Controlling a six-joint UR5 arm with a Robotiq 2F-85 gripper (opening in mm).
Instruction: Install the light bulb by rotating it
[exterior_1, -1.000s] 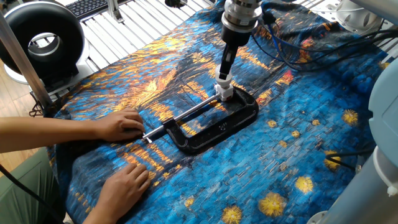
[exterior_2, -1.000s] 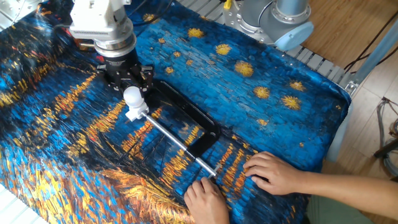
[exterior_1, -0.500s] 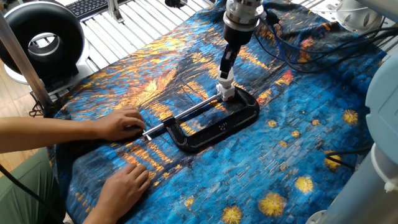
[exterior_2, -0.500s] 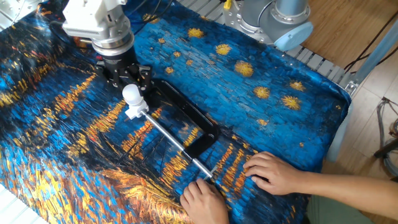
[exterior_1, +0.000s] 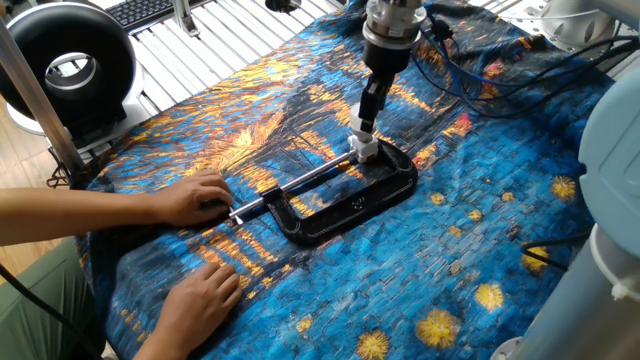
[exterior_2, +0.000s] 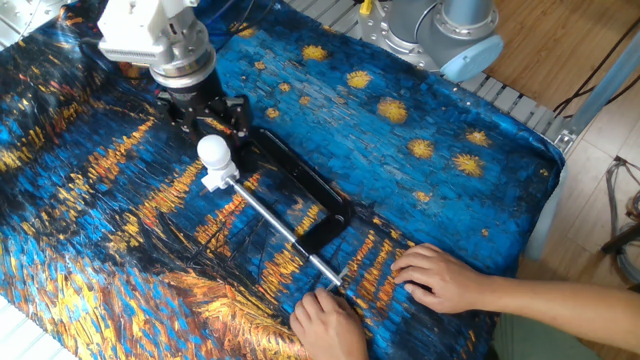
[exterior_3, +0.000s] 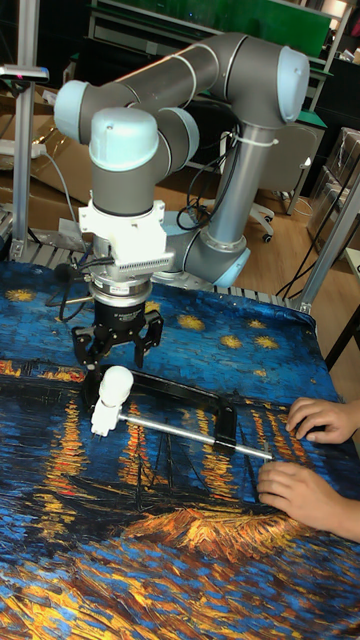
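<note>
The light bulb (exterior_1: 361, 134) (exterior_2: 214, 152) (exterior_3: 116, 381) is a small white globe sitting upright on a white socket block (exterior_1: 366, 151) (exterior_2: 213, 180) (exterior_3: 103, 415). That block is held at the end of a black C-clamp (exterior_1: 350, 205) (exterior_2: 310, 185) (exterior_3: 190, 385) on the painted cloth. My gripper (exterior_1: 369, 116) (exterior_2: 208, 124) (exterior_3: 115, 355) hangs just above and behind the bulb, open, with its black fingers (exterior_3: 83, 352) spread wider than the globe and not touching it. One of a person's hands (exterior_1: 195, 200) (exterior_2: 440, 275) holds the clamp's screw rod (exterior_3: 180, 430) near its end; the other rests on the cloth beside it.
A black ring-shaped fan (exterior_1: 65, 65) stands off the cloth's far left corner. Cables (exterior_1: 480, 60) trail behind my arm. The arm's base (exterior_2: 440, 30) sits at the table's far edge. The person's forearms (exterior_1: 60, 215) reach in from the left.
My gripper has drawn slightly up and back from the bulb and turned a little about its axis. The bulb, clamp and hands stay almost still.
</note>
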